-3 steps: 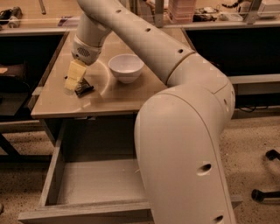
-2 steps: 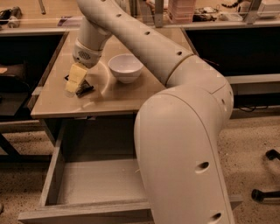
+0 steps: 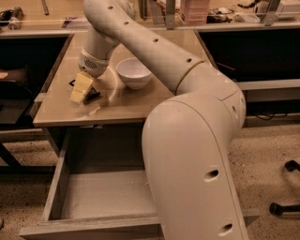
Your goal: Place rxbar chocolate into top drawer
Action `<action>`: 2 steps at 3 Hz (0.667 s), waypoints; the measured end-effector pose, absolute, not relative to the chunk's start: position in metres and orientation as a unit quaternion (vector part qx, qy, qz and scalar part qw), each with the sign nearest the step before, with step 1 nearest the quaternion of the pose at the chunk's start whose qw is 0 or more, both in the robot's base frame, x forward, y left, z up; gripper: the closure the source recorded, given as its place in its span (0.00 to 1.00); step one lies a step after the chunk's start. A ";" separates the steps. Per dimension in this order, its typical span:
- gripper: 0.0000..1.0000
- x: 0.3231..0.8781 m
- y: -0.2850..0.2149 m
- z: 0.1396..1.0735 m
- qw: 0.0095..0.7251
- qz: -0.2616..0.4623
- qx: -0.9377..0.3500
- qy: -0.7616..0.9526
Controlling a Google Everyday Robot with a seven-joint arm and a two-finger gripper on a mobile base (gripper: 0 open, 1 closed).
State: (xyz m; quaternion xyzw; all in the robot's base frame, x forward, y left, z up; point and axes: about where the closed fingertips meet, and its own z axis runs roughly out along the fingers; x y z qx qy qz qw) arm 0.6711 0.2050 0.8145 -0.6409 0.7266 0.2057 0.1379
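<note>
My gripper is low over the left part of the tan tabletop, pointing down. It is open over the rxbar chocolate, a small black bar whose dark ends stick out on both sides of the pale yellow fingers. The bar lies on the table. The top drawer stands pulled open below the table's front edge. Its grey bottom is bare, and its right part is hidden behind my arm.
A white bowl stands on the table just right of the gripper. My large arm fills the right foreground. A second bench with clutter runs along the back. Black caster legs are on the floor at right.
The gripper has moved slightly down toward the table, with the black bar staying under it. The bowl and the drawer have not moved.
</note>
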 end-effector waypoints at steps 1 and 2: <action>0.00 0.671 0.206 0.808 0.135 0.209 -0.638 0.729; 0.19 0.671 0.206 0.808 0.135 0.209 -0.638 0.729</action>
